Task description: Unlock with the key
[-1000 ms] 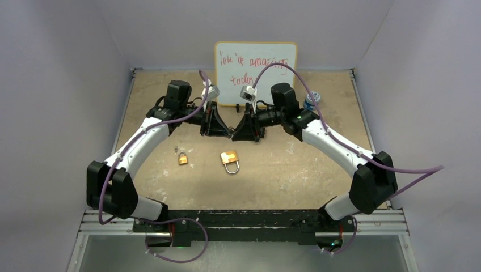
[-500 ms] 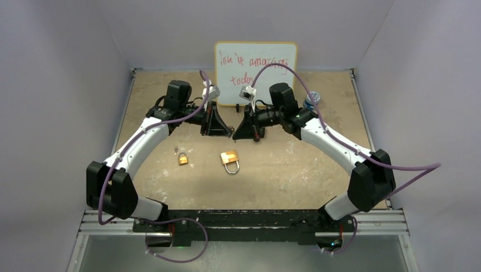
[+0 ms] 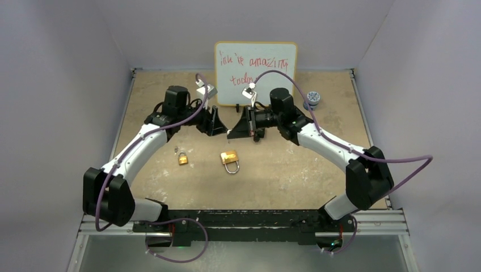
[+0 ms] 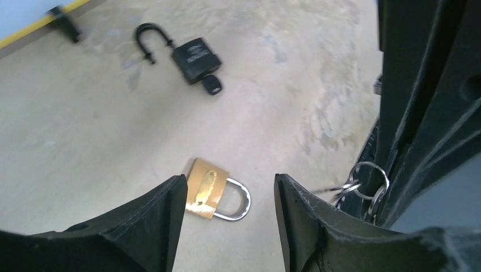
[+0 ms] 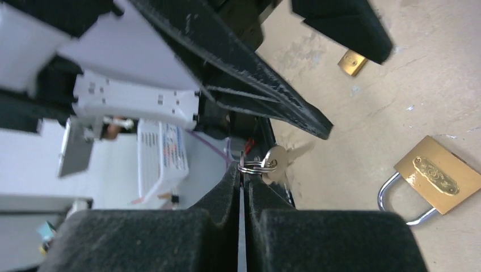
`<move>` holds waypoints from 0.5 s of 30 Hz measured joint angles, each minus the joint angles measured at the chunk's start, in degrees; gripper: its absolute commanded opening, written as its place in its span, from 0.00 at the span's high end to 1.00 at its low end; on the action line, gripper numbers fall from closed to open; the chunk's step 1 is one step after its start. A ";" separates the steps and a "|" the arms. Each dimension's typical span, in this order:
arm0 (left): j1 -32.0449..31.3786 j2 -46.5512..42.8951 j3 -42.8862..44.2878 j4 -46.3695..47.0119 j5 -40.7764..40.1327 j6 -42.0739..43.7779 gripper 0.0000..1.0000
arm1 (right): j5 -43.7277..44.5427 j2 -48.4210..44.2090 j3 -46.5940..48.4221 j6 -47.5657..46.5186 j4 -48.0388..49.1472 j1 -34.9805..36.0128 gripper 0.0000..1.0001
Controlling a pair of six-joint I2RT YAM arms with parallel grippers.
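My right gripper [image 5: 242,170] is shut on a metal ring from which the silver key [image 5: 278,162] hangs, just past the fingertips. In the left wrist view, the same ring [image 4: 366,182] shows at the right edge. My left gripper [image 4: 230,181] stands open and holds nothing, a short way from the key. Below it lies a brass padlock [image 4: 209,195] with its shackle closed. That padlock [image 3: 230,160] lies in front of both grippers, the left gripper [image 3: 217,126] and the right gripper [image 3: 233,133], which nearly meet above the table.
A smaller brass padlock [image 3: 183,158] lies to the left of the bigger one. A black padlock [image 4: 193,55] with its shackle open and a key in it lies farther back. A whiteboard [image 3: 255,65] stands at the back, with a small blue object [image 3: 312,99] to its right.
My right gripper has shut on the key's ring. My left gripper then opened, let go of the key and moved lower. Both arms shifted slightly left.
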 measured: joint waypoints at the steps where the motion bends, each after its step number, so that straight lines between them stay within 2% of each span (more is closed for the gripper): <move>1: 0.00 -0.90 -1.01 0.63 -2.64 -1.64 0.40 | 1.16 0.44 -0.15 2.99 1.86 -0.04 1.00; 9: 0.04 -13.29 -8.44 6.16 -22.58 -18.99 0.42 | 13.40 4.90 -7.87 27.87 20.02 -0.79 1.00; 15: 0.04 -21.29 -13.84 13.51 -25.83 -30.73 0.43 | 19.28 6.97 -8.09 38.91 24.13 -0.83 1.00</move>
